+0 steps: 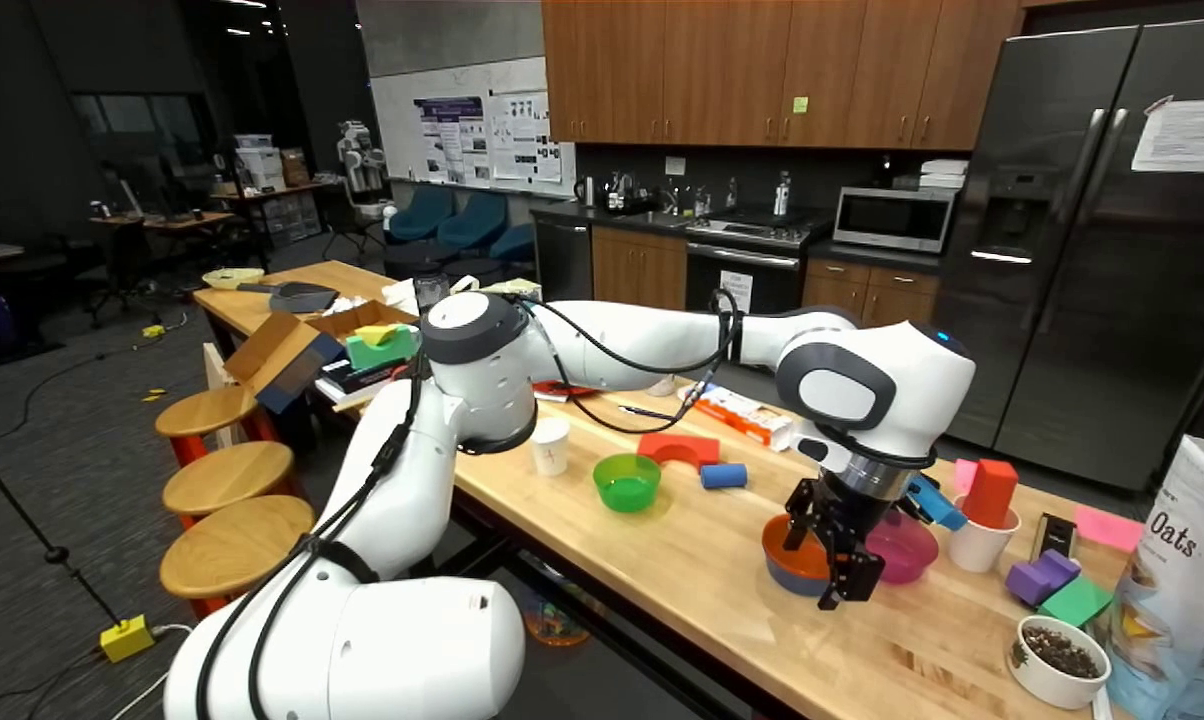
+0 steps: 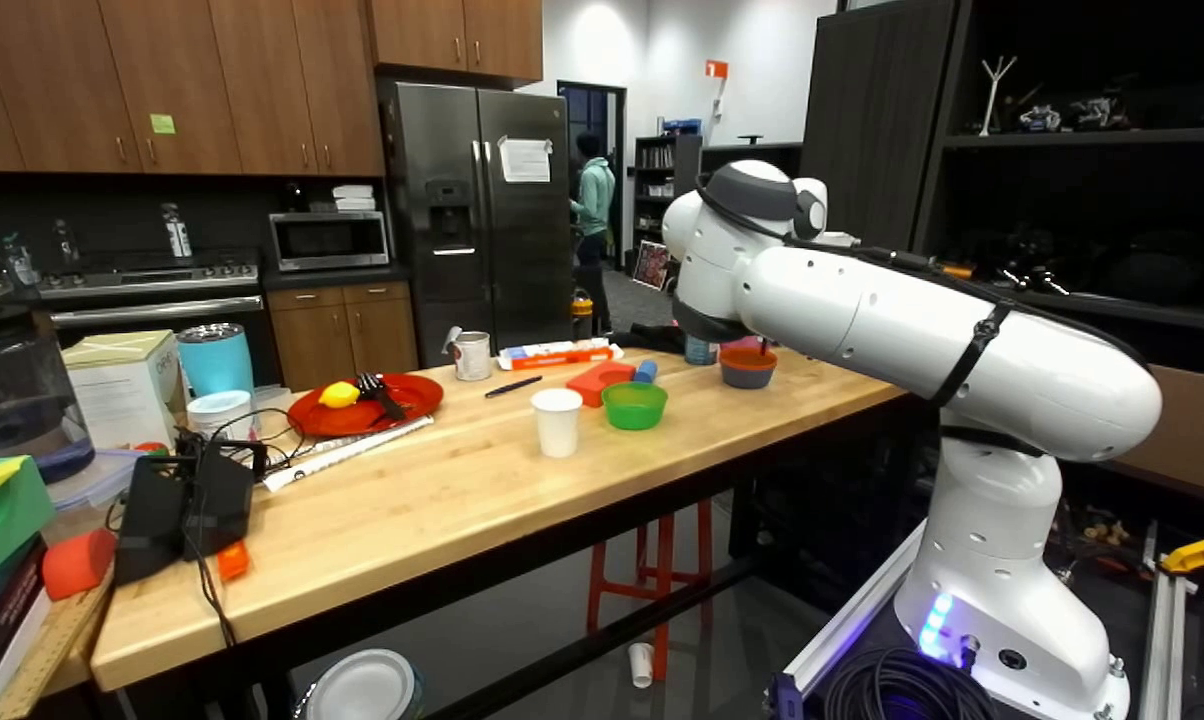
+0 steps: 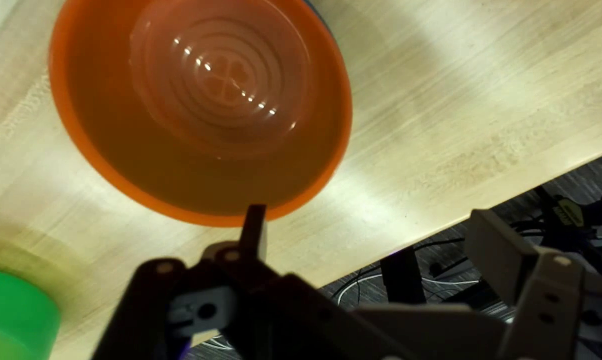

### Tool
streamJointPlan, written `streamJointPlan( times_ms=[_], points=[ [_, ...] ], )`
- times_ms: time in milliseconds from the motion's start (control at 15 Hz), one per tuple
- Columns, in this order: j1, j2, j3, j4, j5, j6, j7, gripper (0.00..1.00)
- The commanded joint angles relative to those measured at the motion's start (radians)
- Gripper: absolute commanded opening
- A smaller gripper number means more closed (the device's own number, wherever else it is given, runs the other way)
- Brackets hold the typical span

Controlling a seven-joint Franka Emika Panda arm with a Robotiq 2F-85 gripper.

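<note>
My gripper is open and empty over the wooden table. In the wrist view its fingers are wide apart. One fingertip overlaps the near rim of an orange bowl; I cannot tell if they touch. The other finger is seen against the floor past the table edge. The orange bowl sits in a grey-blue bowl; both also show in an exterior view, orange over grey. A pink bowl stands behind the gripper. A green bowl shows at lower left in the wrist view.
A paper cup, red arch block and blue cylinder are near the green bowl. A cup with a red block, purple block, white bowl and oats bag stand beyond. A red plate lies farther along.
</note>
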Motion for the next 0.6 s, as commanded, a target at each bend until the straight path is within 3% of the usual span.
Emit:
streamJointPlan(
  times_ms=[0,133,533],
  points=[
    [-0.033,0.059,-0.018,0.025,0.036,-0.056,0.0,0.78],
    [-0.041,0.073,-0.023,0.032,0.044,-0.07,0.0,0.69],
    [-0.062,0.116,-0.044,0.055,0.056,-0.111,0.0,0.21]
  ],
)
